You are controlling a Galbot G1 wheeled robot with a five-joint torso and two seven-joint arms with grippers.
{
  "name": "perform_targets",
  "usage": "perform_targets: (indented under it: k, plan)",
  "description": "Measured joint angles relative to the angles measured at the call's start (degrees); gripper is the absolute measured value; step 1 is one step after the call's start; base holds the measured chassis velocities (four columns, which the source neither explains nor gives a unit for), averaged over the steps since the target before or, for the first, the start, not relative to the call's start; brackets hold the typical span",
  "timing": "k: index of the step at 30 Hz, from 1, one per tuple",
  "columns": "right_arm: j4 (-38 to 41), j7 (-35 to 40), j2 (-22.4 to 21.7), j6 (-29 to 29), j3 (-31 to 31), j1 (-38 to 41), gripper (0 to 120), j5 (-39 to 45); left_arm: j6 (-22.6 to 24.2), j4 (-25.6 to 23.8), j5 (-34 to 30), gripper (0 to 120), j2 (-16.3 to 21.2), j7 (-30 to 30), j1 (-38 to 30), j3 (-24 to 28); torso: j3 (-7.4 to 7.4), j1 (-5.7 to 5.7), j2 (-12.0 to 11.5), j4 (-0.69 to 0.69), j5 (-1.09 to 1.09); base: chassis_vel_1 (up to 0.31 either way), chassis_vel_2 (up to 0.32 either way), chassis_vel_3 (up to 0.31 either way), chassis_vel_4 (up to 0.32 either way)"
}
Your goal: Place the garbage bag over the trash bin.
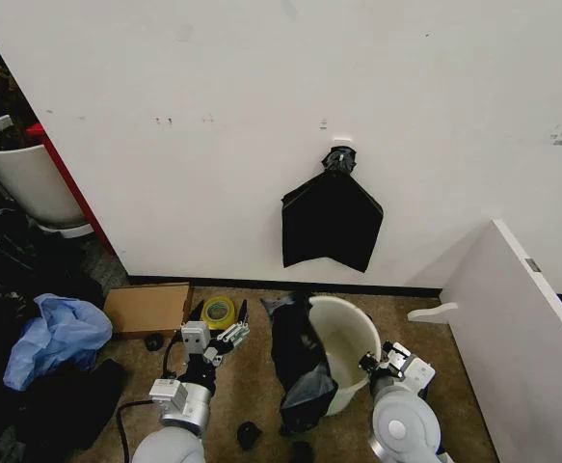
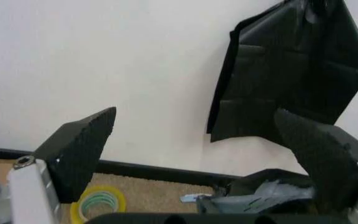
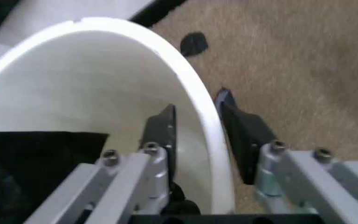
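The cream-white trash bin [image 1: 346, 333] stands upright on the carpet, its mouth facing up. The glossy black garbage bag [image 1: 295, 362] hangs crumpled over the bin's left rim and spills down to the floor. My right gripper [image 1: 369, 365] sits at the bin's right rim. In the right wrist view, the gripper [image 3: 196, 102] has one finger inside the bin [image 3: 92, 79] and one outside, partly open around the rim, with the bag [image 3: 30, 172] dark inside. My left gripper [image 1: 218, 325] hovers open left of the bag, its pads [image 2: 82, 144] wide apart and the bag [image 2: 266, 189] off to their right.
A flat black kite-shaped bundle [image 1: 331, 220] hangs on the wall above the bin. A yellow tape roll [image 1: 218, 311], a cardboard box [image 1: 146, 309] and a pale blue bag [image 1: 59, 333] lie at the left. A white planter [image 1: 25, 174] stands far left and a white panel [image 1: 512, 318] at the right.
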Motion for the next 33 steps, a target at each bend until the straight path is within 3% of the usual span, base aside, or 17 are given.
perform_targets:
  k: [3,7,10,13,16,18,20,22,25,33]
  plan:
    - [4.2,-3.6,-1.1,1.0,-0.2,-2.5,43,-5.1,0.0,0.0,0.0,100,0.1,0.0,0.1,-0.1,0.00,0.00,0.0,-0.01,-0.01,0.000,0.000,0.000,0.000]
    - [7.2,-19.0,-4.3,6.6,-1.2,-5.4,59,-16.8,0.0,0.2,0.1,100,0.0,-0.1,-0.2,0.2,0.00,0.00,0.0,-0.01,0.00,0.000,0.000,0.000,0.000]
    - [7.8,-23.3,-5.5,7.1,-1.6,-5.8,63,-17.9,0.1,0.4,0.1,100,0.1,-0.1,-0.3,0.3,0.00,0.00,0.0,-0.01,-0.01,0.000,0.000,0.000,0.000]
    - [8.4,-28.9,-7.3,6.3,-2.2,-5.7,79,-18.1,0.3,0.8,0.1,100,0.1,0.0,-0.6,0.4,0.00,0.00,0.0,-0.01,-0.02,0.000,0.000,0.000,0.000]
    - [8.4,-33.2,-8.4,4.9,-2.6,-5.2,84,-18.0,0.6,1.1,0.1,100,0.3,0.1,-0.8,0.5,0.00,0.00,0.0,-0.01,-0.01,0.000,0.000,0.000,0.000]
    - [6.6,-40.9,-10.3,1.5,-3.1,-3.1,94,-19.0,1.6,1.7,0.1,100,0.6,0.2,-1.0,0.6,0.00,0.00,0.0,0.00,-0.01,0.000,0.000,0.000,0.000]
    - [4.1,-44.3,-11.2,-4.7,-3.7,-0.2,87,-20.8,2.5,2.5,0.2,100,1.0,0.2,-1.1,0.6,0.00,0.01,0.0,0.01,0.01,0.000,0.000,0.000,0.000]
    - [3.8,-44.3,-11.3,-6.5,-3.8,0.5,84,-20.9,2.6,2.7,0.2,100,1.1,0.2,-1.1,0.6,0.01,0.01,0.0,0.00,0.00,0.000,0.000,0.000,0.000]
    - [2.5,-42.0,-11.2,-14.6,-4.2,3.0,69,-20.7,2.8,3.6,0.1,100,1.3,0.0,-1.2,0.6,0.00,0.01,0.0,0.00,-0.01,0.000,0.000,0.000,0.000]
    - [-0.1,-43.0,-11.1,-13.4,-3.4,4.0,41,-19.0,4.3,6.0,-0.9,100,2.9,0.0,-2.5,2.1,0.00,0.01,0.0,0.00,-0.01,0.000,0.000,0.000,0.000]
